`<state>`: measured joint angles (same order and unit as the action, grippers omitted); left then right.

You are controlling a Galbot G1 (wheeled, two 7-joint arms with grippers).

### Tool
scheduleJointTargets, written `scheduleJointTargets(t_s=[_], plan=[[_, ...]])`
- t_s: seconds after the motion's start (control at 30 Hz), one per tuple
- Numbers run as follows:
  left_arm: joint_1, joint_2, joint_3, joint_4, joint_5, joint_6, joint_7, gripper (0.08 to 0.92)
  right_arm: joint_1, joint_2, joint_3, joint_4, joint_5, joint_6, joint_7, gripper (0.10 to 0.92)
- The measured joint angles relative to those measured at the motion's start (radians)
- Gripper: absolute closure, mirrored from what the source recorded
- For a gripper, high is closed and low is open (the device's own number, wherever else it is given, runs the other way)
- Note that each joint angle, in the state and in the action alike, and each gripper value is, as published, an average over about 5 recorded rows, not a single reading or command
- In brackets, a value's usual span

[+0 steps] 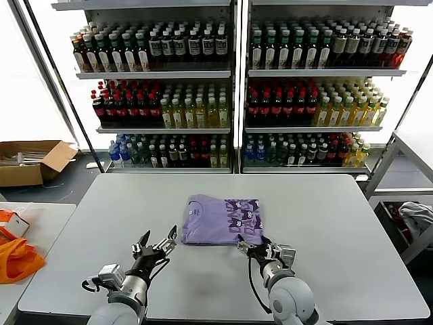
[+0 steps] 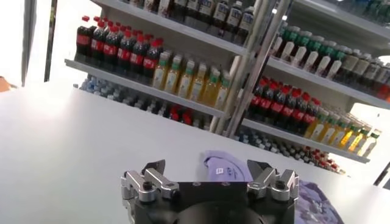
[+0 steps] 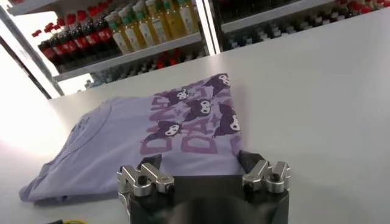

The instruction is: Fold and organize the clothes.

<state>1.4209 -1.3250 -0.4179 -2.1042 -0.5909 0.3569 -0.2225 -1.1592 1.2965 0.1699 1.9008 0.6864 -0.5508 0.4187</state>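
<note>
Just ahead of the right gripper (image 1: 256, 248) lies the folded T-shirt (image 1: 221, 219), near edge at its spread fingers — nothing held. Long axis runs across the table (image 1: 338, 223). Left gripper (image 1: 157, 248) — also open, empty — sits farther off, beside it.

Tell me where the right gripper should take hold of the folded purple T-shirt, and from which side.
Probably the near right corner of the T-shirt, approached low from the robot's side. The shirt lies flat in stacked layers on the table, and that near edge sits just ahead of the open right gripper, so one finger could slide under the layers. The left gripper waits open, off the near left corner.
</note>
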Motion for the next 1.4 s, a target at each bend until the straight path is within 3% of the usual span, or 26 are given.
scheduleJointTargets(t_s=[0.37, 1.07, 1.4], plan=[[0.011, -0.006, 0.004, -0.012, 0.001, 0.001, -0.002, 0.177, 0.085, 0.019, 0.005, 0.006, -0.059, 0.015, -0.033, 0.203], [0.048, -0.013, -0.021, -0.039, 0.0, 0.003, 0.005, 0.177, 0.337, 0.155, -0.021, -0.31, -0.118, 0.049, -0.024, 0.203], [0.052, -0.017, -0.015, -0.036, 0.002, 0.003, 0.007, 0.177, 0.347, 0.163, 0.003, -0.378, -0.115, 0.054, -0.031, 0.203]])
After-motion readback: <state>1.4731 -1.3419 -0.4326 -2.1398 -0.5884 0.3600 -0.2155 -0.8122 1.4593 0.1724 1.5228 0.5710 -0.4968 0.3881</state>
